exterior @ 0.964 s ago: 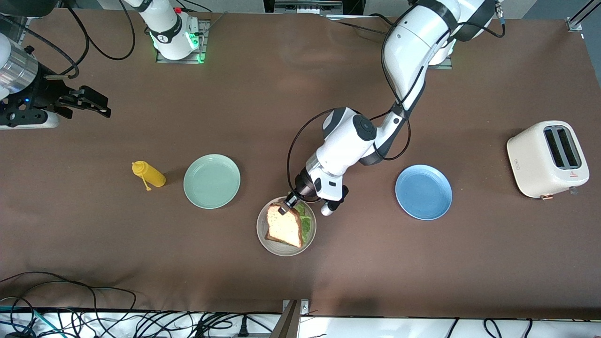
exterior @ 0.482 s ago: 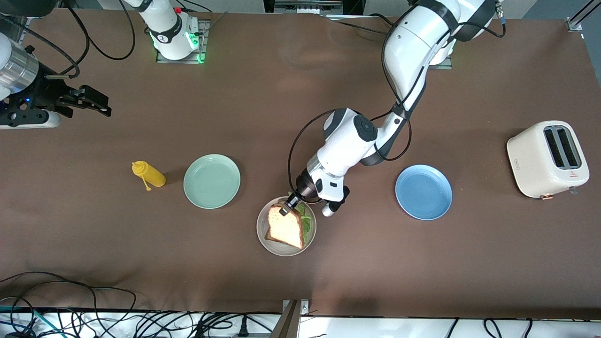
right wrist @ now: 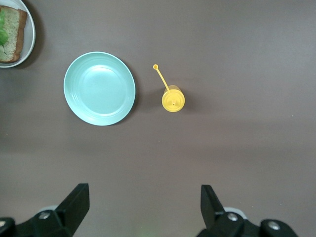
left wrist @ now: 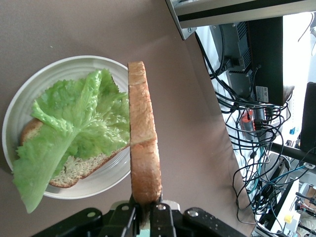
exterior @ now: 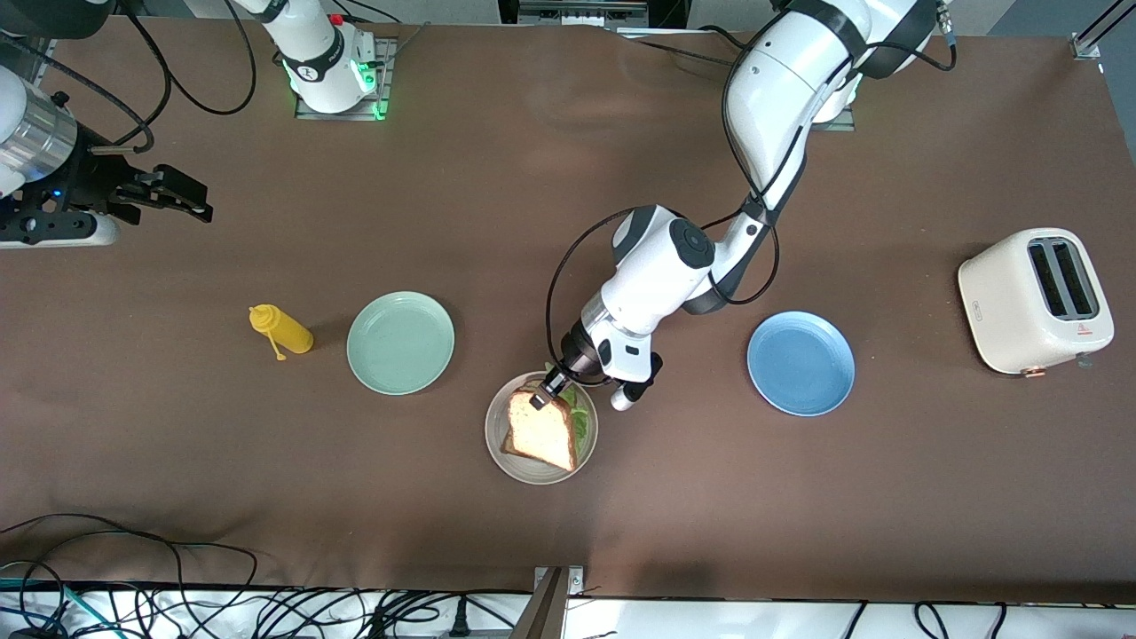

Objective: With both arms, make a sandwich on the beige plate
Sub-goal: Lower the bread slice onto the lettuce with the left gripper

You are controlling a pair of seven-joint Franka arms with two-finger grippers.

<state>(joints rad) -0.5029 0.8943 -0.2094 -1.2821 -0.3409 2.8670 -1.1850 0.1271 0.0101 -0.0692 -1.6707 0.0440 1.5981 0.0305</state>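
Nearest the front camera sits the beige plate (exterior: 497, 444), roughly midway along the brown surface (exterior: 621, 515), and on it the sandwich is nearly built: a bottom toast slice (left wrist: 74, 170) lies flat with a ruffled lettuce leaf (left wrist: 74, 123) spread over it and hanging past the crust. The left gripper (exterior: 540, 396) is over the edge of that plate, its jaws clamped on one end of the top toast slice (exterior: 539, 432); in the left wrist view this slice (left wrist: 143, 153) shows edge-on, tilted rather than flat, with its long edge over the lettuce, though whether it touches the leaf cannot be told. No red-orange layer can be made out from these views. The step in hand looks like the closing one, setting the top slice on the filling. The next move seems to call for laying the slice down square over the lower slice, then parting the jaws and lifting clear without dragging the bread or lettuce off. Farther from the camera lie a mint-green plate (exterior: 400, 343) and a blue plate (exterior: 800, 363), both bare, with a yellow squeeze bottle (exterior: 286, 330) beside the green one and a cream toaster (exterior: 1035, 302) toward the left arm's end. The right gripper (exterior: 182, 197) waits over bare surface at its own end, jaws wide apart and holding nothing.
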